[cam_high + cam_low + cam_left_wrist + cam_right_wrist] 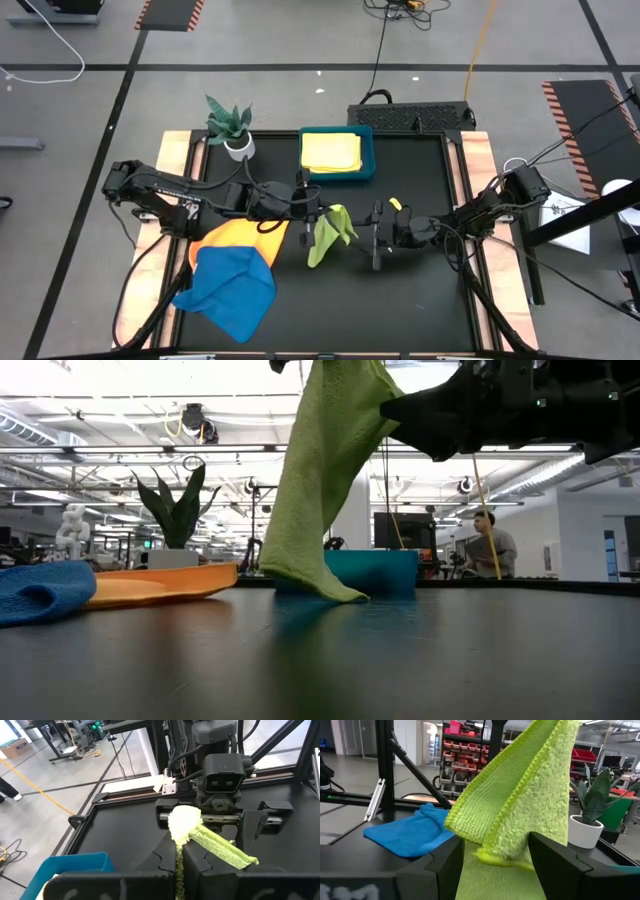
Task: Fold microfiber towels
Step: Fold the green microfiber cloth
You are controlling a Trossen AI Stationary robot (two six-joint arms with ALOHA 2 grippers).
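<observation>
My left gripper [312, 205] is shut on a lime green towel [330, 232] above the table's middle. The towel hangs down in the low view [325, 480]. My right gripper [366, 236] faces it from the right, open, with its fingers on either side of the towel's raised edge [520, 805]. An orange towel [245, 234] lies flat at the left with a blue towel [228, 285] lying partly on it. A yellow towel [332, 151] lies folded in the teal tray [368, 150]. My left gripper pinches a bunched upper part of the green towel [183, 826] between its two fingers, several layers thick, and a tuft sticks out past the fingertips. The fingers come level from the table's left. The towel hangs slack below them, its lower end [322, 586] just above the table.
A potted plant [230, 125] stands at the far left beside the tray. The black mat [420, 310] is bare at the near right. A person [490, 545] sits in the room beyond the table.
</observation>
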